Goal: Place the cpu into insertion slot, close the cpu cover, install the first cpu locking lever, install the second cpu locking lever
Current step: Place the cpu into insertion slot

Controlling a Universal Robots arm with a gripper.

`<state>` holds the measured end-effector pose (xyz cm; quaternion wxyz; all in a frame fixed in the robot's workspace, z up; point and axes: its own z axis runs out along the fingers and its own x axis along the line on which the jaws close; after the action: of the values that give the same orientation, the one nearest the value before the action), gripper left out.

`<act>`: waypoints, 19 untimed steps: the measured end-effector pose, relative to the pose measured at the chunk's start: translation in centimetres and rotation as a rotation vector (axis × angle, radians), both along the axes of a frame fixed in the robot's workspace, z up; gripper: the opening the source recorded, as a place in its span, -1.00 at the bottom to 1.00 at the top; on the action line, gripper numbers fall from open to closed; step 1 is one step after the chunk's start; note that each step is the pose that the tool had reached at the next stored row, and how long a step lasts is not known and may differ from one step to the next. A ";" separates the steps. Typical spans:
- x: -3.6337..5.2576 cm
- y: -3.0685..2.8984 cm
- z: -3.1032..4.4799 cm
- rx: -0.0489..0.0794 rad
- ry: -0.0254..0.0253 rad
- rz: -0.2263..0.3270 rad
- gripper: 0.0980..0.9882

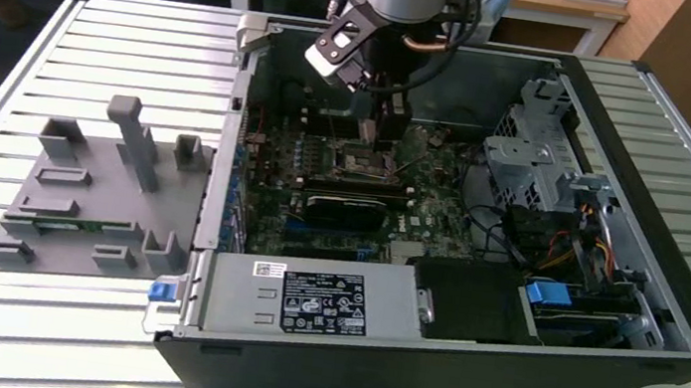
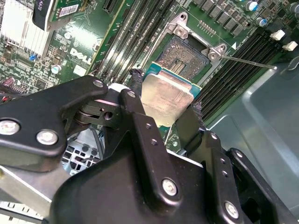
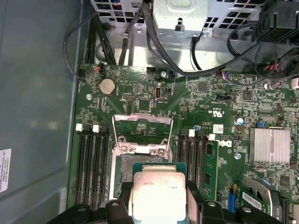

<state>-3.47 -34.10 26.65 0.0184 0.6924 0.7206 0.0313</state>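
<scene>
Second wrist view: your black two-fingered gripper (image 2: 166, 92) pinches the flat silver-grey square cpu (image 2: 169, 100) by opposite edges. It hangs close by the dark square insertion slot (image 2: 183, 52) mid-way across the green circuit board (image 2: 79, 42), probably not touching. Placement is in hand; seating calls for squaring its edges to the rim. The first wrist view adds the silver frame cpu cover (image 3: 142, 122), standing open.

Claw (image 2: 166, 93) clamped on cpu (image 2: 163, 100), bare insertion slot (image 2: 183, 55) just beside
</scene>
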 end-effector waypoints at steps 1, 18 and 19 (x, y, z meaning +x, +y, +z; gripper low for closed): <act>0.00 0.00 -0.03 0.000 0.0000 0.000 0.00; -0.65 0.43 -1.85 0.000 -0.0001 -0.008 0.00; -0.68 0.45 -1.93 0.000 0.0000 -0.009 0.00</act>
<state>-4.15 -33.65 24.72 0.0186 0.6958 0.7173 0.0312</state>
